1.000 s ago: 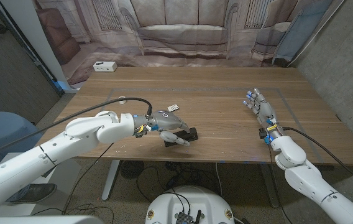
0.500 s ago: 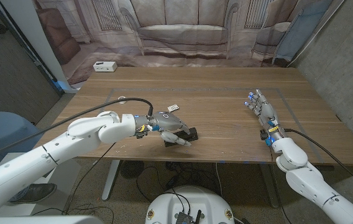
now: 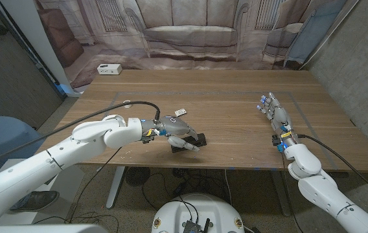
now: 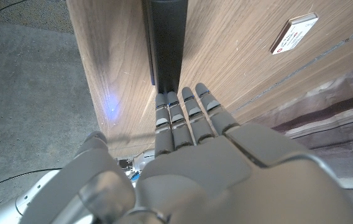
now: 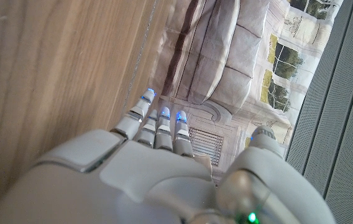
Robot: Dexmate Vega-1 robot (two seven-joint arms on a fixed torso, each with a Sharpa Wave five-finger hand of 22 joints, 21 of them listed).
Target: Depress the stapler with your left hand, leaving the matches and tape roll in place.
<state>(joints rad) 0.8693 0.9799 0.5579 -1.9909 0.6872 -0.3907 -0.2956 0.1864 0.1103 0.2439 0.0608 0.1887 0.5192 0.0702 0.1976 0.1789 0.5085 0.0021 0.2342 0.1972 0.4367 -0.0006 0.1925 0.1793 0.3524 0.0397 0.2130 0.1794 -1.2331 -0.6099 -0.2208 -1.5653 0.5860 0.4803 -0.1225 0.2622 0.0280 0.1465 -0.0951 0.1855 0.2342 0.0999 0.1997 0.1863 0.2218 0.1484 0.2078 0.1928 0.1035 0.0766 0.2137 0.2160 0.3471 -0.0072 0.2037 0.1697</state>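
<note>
A black stapler (image 3: 199, 138) lies near the table's front edge, and it shows long and dark as the stapler (image 4: 166, 43) in the left wrist view. My left hand (image 3: 176, 133) is over the stapler's left end, its fingers (image 4: 181, 115) straight and side by side, their tips just above the stapler's top. It grips nothing. A small white matchbox (image 3: 181, 112) lies just behind the hand, and the matchbox (image 4: 294, 34) sits apart from the stapler. A small pale ring (image 3: 127, 101), possibly the tape roll, lies further left. My right hand (image 3: 276, 116) stands far right, fingers out, holding nothing.
A white box (image 3: 108, 68) sits at the table's far left corner. A black cable (image 3: 116, 107) runs along my left arm above the table. The table's front edge (image 3: 223, 167) is close to the stapler. A printed sofa backdrop hangs behind the table.
My right hand has drifted slightly to the right. My left hand stays over the stapler with no visible shift.
</note>
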